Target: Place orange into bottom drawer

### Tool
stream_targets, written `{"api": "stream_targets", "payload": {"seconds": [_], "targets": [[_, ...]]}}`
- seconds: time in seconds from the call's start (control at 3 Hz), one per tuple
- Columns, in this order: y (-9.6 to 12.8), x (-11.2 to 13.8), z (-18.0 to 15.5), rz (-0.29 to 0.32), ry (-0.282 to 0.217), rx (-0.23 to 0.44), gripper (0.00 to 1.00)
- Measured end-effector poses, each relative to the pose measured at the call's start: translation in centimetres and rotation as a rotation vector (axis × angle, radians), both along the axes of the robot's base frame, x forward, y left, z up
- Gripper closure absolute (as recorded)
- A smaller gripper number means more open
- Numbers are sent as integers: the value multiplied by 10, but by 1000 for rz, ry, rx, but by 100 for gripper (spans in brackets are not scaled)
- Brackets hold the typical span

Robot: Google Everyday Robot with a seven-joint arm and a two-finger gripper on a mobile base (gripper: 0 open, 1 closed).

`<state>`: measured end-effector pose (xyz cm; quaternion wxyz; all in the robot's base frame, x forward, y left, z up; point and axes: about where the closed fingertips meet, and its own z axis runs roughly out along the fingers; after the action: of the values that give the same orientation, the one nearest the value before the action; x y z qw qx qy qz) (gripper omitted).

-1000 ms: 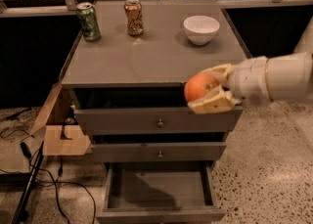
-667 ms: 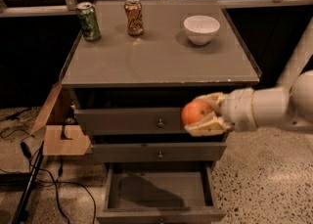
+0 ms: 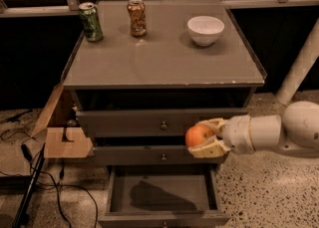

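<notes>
One orange (image 3: 198,135) clamped tight in tool (image 3: 201,138), hanging above right side of open bottom drawer (image 3: 164,218); white bowl (image 3: 205,29) well above it, on grey counter (image 3: 164,65).

Pincer (image 3: 202,136) low in view, rt of centre: two stubby cream-yellow fingers (image 3: 208,150), a shade warmer than the rest. Behind them a short white wrist collar (image 3: 238,133), cylindrical. Then the forearm (image 3: 264,132), a smooth off-white tube. Far rt, a fat rounded elbow housing (image 3: 303,125), same off-white. A pale fixed post (image 3: 299,67) slants up behind it.
</notes>
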<state>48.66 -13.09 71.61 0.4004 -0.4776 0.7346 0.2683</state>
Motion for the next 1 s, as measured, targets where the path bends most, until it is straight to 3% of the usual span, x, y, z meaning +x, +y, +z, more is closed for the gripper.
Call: {"api": "stream_targets", "payload": {"seconds": [0.33, 0.67, 1.0], "targets": [[2, -8, -64, 18, 9, 23, 100], [12, -15, -149, 25, 41, 80, 100], [33, -25, -262, 47, 133, 139, 100]]}}
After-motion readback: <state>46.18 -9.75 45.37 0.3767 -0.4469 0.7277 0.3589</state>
